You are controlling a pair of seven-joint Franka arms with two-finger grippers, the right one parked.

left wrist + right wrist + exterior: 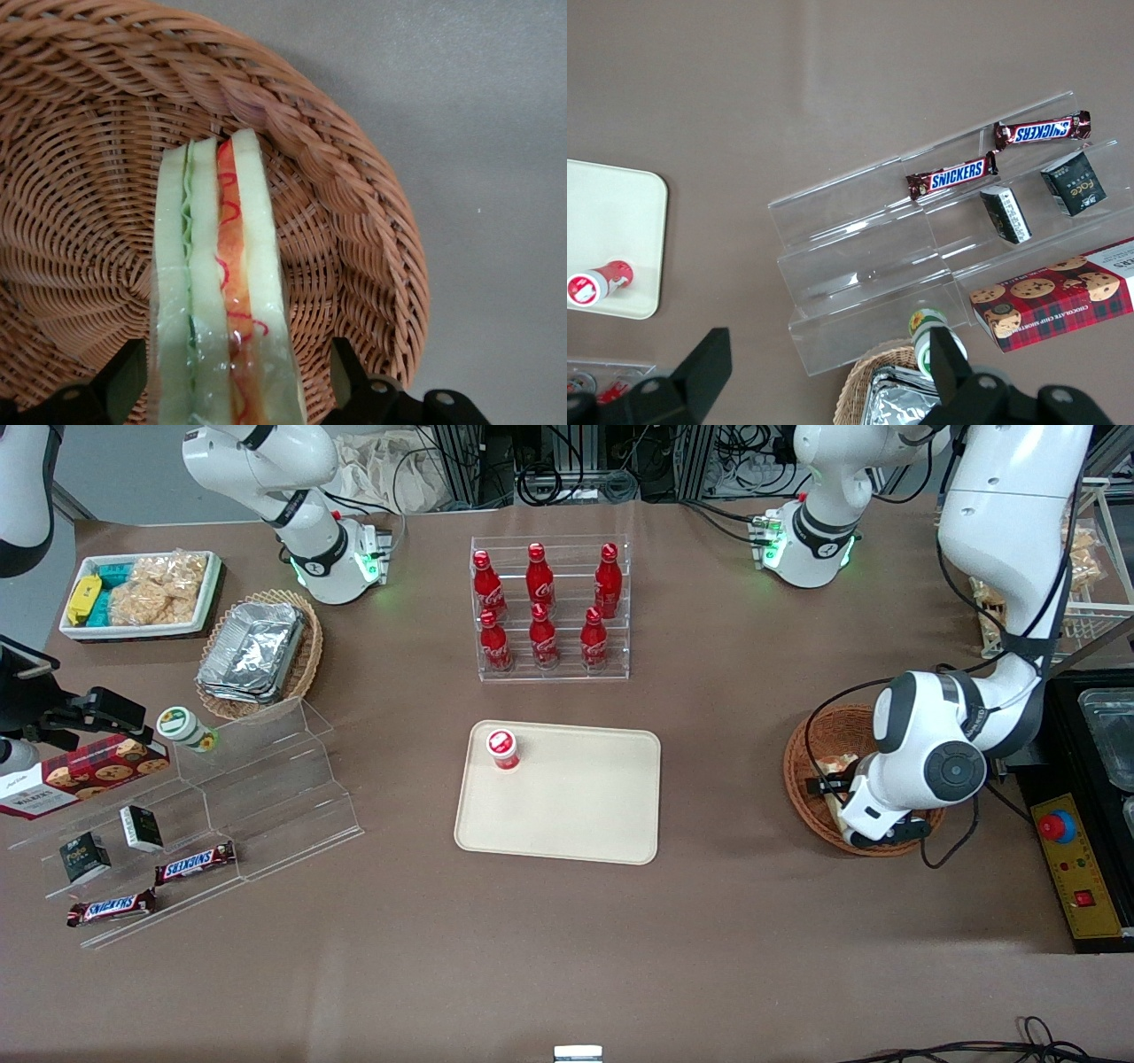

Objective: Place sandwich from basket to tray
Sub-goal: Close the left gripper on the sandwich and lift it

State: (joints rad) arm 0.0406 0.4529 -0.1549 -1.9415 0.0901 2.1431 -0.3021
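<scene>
The sandwich (226, 292), a wedge of white bread with green and red-orange filling at its edge, lies in the round reddish-brown wicker basket (354, 186). My left gripper (237, 376) is down in the basket, open, with one dark finger (124, 381) on each side of the sandwich and a small gap at each. In the front view the basket (819, 735) lies toward the working arm's end of the table, the arm's wrist covers much of it, and only a bit of the sandwich (833, 766) shows beside the gripper (828, 786). The beige tray (576, 815) lies mid-table.
A small red-capped bottle (502, 748) stands on the tray's corner. An acrylic rack of red cola bottles (549, 607) stands farther from the front camera than the tray. A tiered acrylic stand with snacks (221, 815) and a pale basket of foil containers (257, 651) lie toward the parked arm's end.
</scene>
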